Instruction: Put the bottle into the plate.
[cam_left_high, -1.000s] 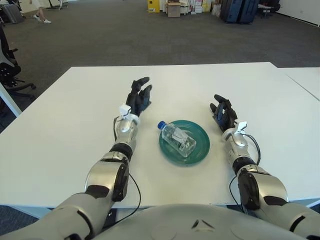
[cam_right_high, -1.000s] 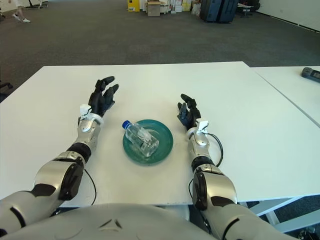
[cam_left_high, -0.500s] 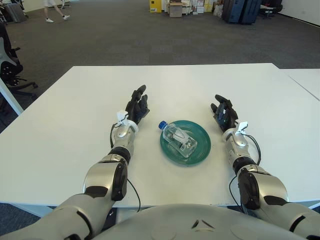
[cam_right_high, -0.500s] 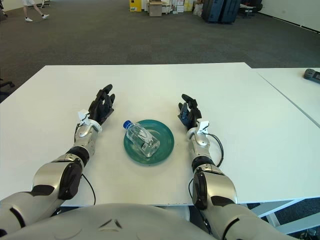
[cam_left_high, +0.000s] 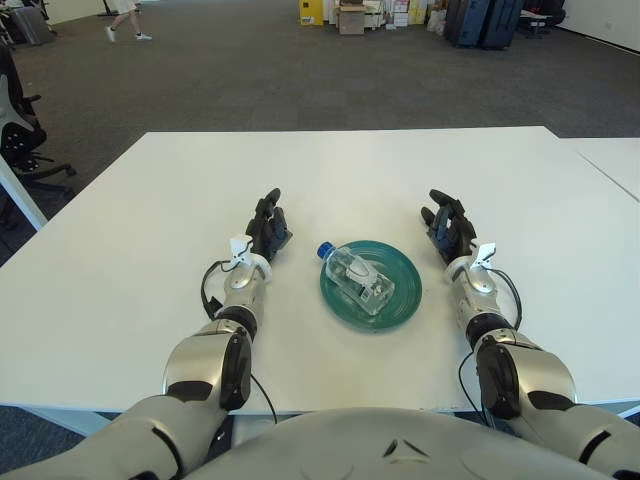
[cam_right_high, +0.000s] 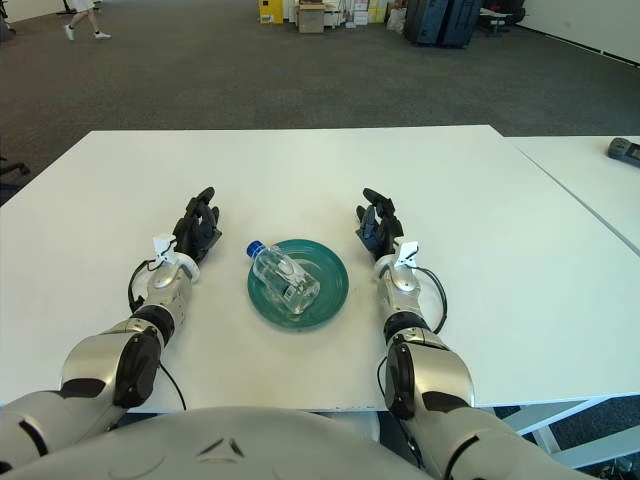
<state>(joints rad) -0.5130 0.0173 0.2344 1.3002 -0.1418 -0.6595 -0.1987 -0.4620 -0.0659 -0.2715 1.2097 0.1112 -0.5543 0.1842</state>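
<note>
Nearest the camera, the robot's grey torso and both silver forearms are filling the bottom of the view, reaching forward over the white table (cam_left_high: 120, 250). A thin black cable is looping beside each wrist.

Just beyond, at the middle of the table, the green plate (cam_left_high: 402, 297) is sitting between the two arms. The clear plastic bottle (cam_left_high: 358, 281) is lying on its side in the plate, its body crossing the dish diagonally and its blue cap (cam_left_high: 325, 250) pointing toward the far left, sticking out just over the plate's rim. Neither hand is touching it.

The left hand (cam_left_high: 266, 226) is showing just left of the plate, fingers stretched forward and loosely together, holding nothing; whether it is touching the tabletop cannot be told. The right hand (cam_left_high: 445, 225) is showing just right of the plate, about level with the left, its dark fingers relaxed and slightly spread, also holding nothing.

Farther out, the table's far edge is giving way to dark grey carpet. To the right, a second white table (cam_right_high: 600, 190) is standing apart by a narrow gap, carrying a small dark object (cam_right_high: 625, 147) at the frame edge. An office chair (cam_left_high: 18, 130) is standing at far left. At the back, boxes (cam_left_high: 345, 15) and dark suitcases (cam_left_high: 478, 20) are lined up, and a person's legs (cam_left_high: 125, 18) are showing at top left.
</note>
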